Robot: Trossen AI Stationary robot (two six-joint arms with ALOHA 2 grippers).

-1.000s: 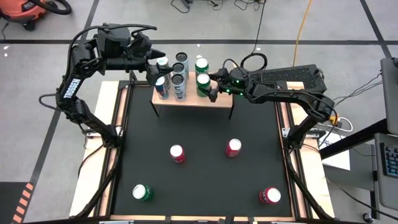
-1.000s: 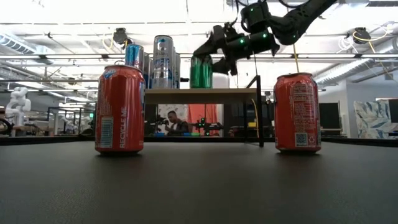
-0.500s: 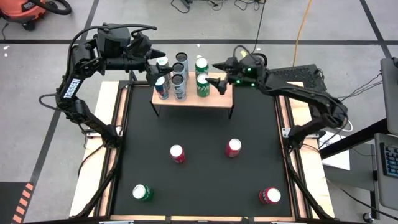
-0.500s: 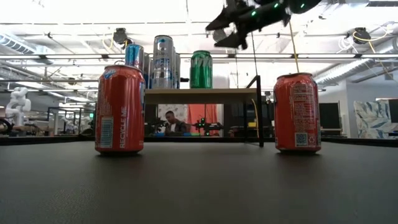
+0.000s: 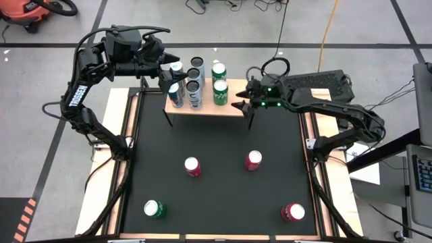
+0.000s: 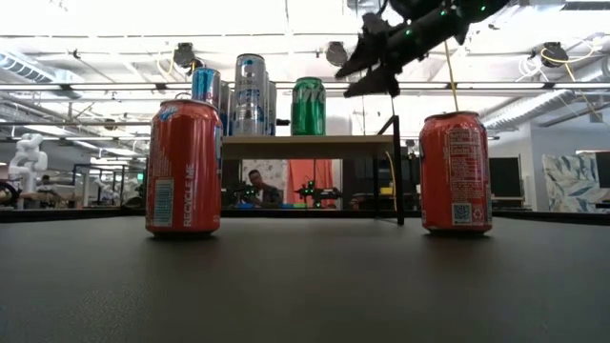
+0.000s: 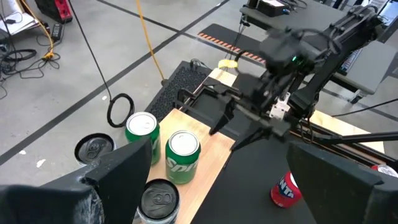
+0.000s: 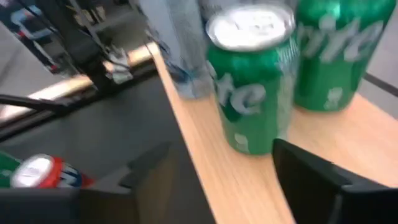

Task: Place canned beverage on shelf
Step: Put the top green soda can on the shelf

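Just off the shelf's [image 5: 233, 108] right front corner your right gripper [image 5: 244, 106] hovers empty, fingers parted — the green can [image 5: 221, 92] it faces stands upright on the board close beside it, untouched — while your left gripper [image 5: 165, 69], spread wide, waits beside the cans at the shelf's left end.

- The high camera is looking straight down on the whole tabletop [image 5: 216, 175] and both arms.
- The low camera is sitting at tabletop height, facing level across to the shelf [image 6: 307, 146] and the room behind.
- The left wrist camera is looking down over the shelf [image 7: 205, 171].
- The right wrist camera is looking closely at the shelf's edge [image 8: 217, 180].
- All four views are sharing the shelf.
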